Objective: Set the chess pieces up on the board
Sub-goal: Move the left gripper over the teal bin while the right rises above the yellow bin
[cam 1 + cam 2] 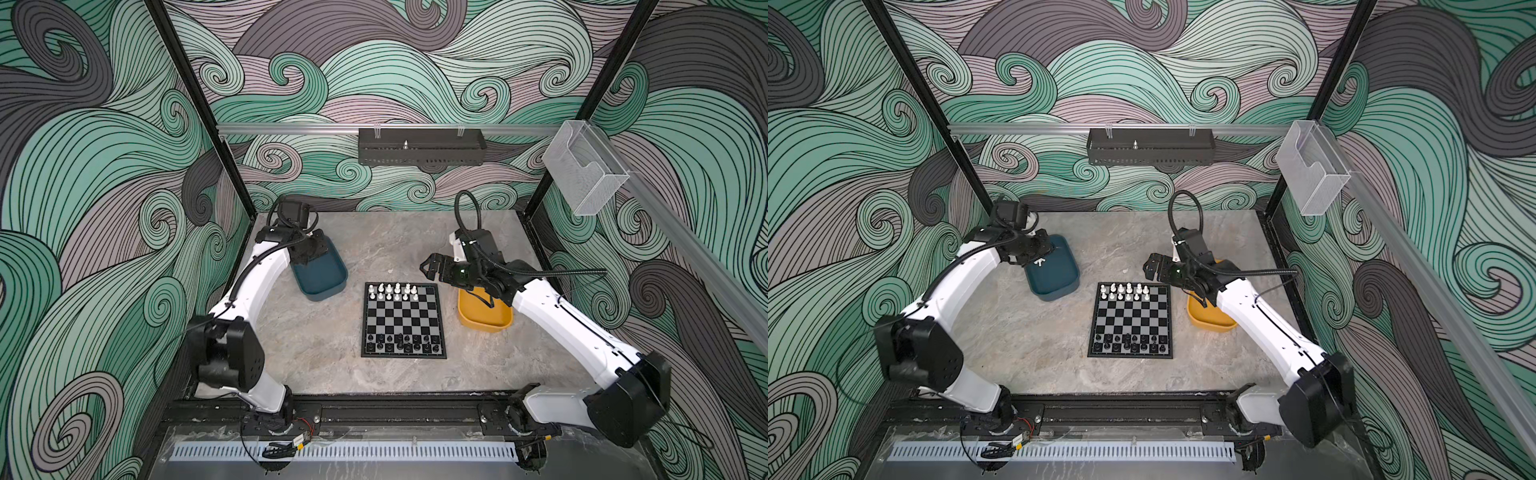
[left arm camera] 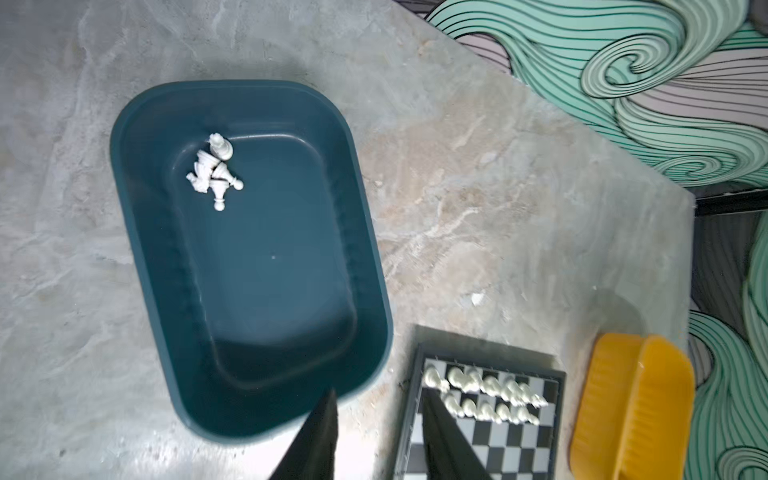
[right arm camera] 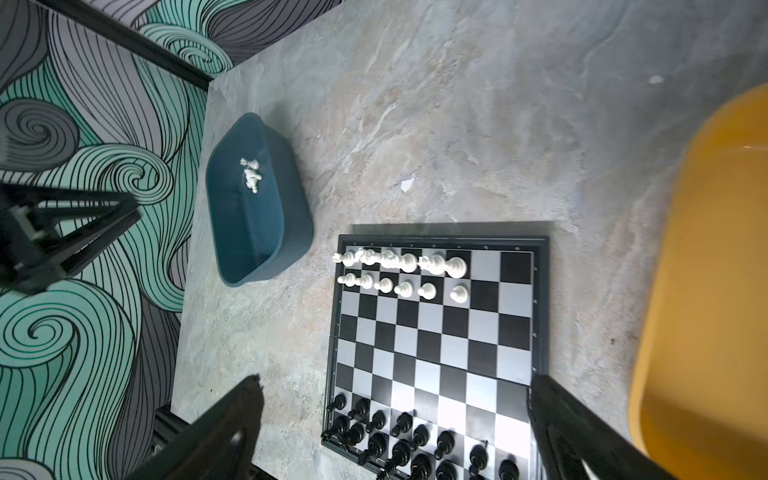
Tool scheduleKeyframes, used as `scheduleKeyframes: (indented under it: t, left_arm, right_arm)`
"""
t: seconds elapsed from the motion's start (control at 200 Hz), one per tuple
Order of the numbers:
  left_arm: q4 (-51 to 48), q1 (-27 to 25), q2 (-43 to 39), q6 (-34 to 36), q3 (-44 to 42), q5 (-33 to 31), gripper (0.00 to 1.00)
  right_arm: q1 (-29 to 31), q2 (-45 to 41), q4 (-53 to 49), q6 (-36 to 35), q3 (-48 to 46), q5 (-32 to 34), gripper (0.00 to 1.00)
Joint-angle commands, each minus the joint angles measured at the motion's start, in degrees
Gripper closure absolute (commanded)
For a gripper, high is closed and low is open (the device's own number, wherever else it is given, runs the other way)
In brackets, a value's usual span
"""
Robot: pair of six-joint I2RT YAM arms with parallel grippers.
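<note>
**Whites to finish:** your left gripper [image 2: 379, 391] hangs over the teal tray [image 2: 270, 257]. Its jaws stand a narrow gap apart and hold nothing. In one corner of that tray the loose white pieces [image 2: 214, 172] lie in a small heap, tipped on their sides and touching one another.

The board [image 1: 403, 320] sits flat on the table between the teal tray and the yellow tray [image 1: 478, 318]. The placed white pieces [image 3: 405, 266] fill its two far rows, except the two squares at the yellow-tray end of each row, which are bare. The black pieces [image 3: 399, 440] crowd the two near rows, though they are too small to count. No piece shows in the visible part of the yellow tray.

Your right gripper [image 1: 430, 266] hovers spread wide and empty above the board's far corner, beside the yellow tray.

The step in hand looks like fetching the next white piece, with the setup close to done. You need to bring the left jaws down over the heap and single out one piece. The pieces lie tangled, so a careless close could pinch two or scatter them. Then carry the piece across to an open square without brushing its standing neighbours.
</note>
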Motion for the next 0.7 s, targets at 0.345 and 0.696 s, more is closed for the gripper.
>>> scheduleKeyframes:
  t: [0.345, 0.696]
  left_arm:
    - [-5.5, 1.7, 18.6, 1.3, 7.7, 9.6, 0.87]
    - [-6.2, -0.7, 20.6, 5.2, 3.1, 12.8, 0.83]
  right_arm:
    - [4.7, 5.5, -1.0, -5.9, 6.7, -0.3, 0.0]
    - [4.6, 2.5, -2.1, -6.6, 5.3, -0.9, 0.0]
